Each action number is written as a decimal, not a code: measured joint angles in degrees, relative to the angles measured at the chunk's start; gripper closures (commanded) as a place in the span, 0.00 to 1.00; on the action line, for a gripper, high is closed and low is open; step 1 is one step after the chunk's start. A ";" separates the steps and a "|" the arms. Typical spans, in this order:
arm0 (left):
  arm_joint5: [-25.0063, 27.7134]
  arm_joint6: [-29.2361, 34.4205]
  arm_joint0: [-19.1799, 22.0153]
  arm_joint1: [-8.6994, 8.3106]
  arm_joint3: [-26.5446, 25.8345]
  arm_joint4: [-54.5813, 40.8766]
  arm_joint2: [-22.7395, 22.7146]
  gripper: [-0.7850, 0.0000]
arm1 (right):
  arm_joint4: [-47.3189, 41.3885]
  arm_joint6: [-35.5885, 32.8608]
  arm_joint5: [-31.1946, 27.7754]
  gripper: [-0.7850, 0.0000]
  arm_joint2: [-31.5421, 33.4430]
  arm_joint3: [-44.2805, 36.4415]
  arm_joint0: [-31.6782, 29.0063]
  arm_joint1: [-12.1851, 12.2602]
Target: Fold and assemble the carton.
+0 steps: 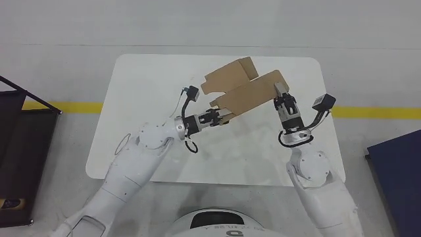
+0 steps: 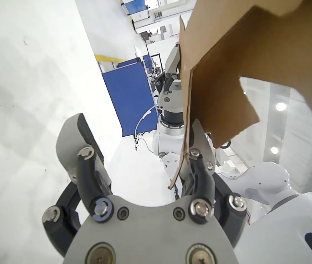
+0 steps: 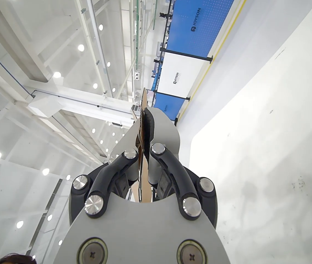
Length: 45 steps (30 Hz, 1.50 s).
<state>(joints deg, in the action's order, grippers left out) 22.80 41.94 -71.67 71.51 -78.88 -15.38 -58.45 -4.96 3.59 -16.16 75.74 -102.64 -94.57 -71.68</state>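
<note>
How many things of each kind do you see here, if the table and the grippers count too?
carton: 1
grippers, left gripper and right gripper: 2
table: 1
Total: 4

white table (image 1: 131,105) | yellow floor line (image 1: 72,107) | blue panel (image 1: 401,171), possibly a partition | dark frame (image 1: 16,131)

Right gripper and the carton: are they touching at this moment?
Touching. The right wrist view shows the right gripper shut on the carton, with the cardboard edge pinched inside it and no gap.
</note>
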 measured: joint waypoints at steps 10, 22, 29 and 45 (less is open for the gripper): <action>0.50 -3.17 0.79 0.91 1.68 -6.30 0.57 0.62 | 2.74 0.07 -0.46 1.00 -1.84 -0.36 -0.06 -0.49; 5.92 -3.51 1.37 1.24 2.95 -6.77 0.15 1.00 | 2.77 -1.27 -0.02 1.00 -2.27 0.01 0.11 -0.86; 8.02 -3.14 0.68 1.08 2.56 -8.33 -1.28 1.00 | -0.54 -3.62 0.21 0.95 -1.97 0.37 0.21 -1.01; 9.38 -1.52 0.03 0.38 2.24 -6.07 -4.12 1.00 | -6.36 -9.98 -2.12 0.56 -0.30 -0.60 -0.78 -0.99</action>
<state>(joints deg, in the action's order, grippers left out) 32.17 40.41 -71.63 71.89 -76.64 -21.45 -62.57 -11.32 -6.39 -18.28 75.43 -103.24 -95.35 -72.68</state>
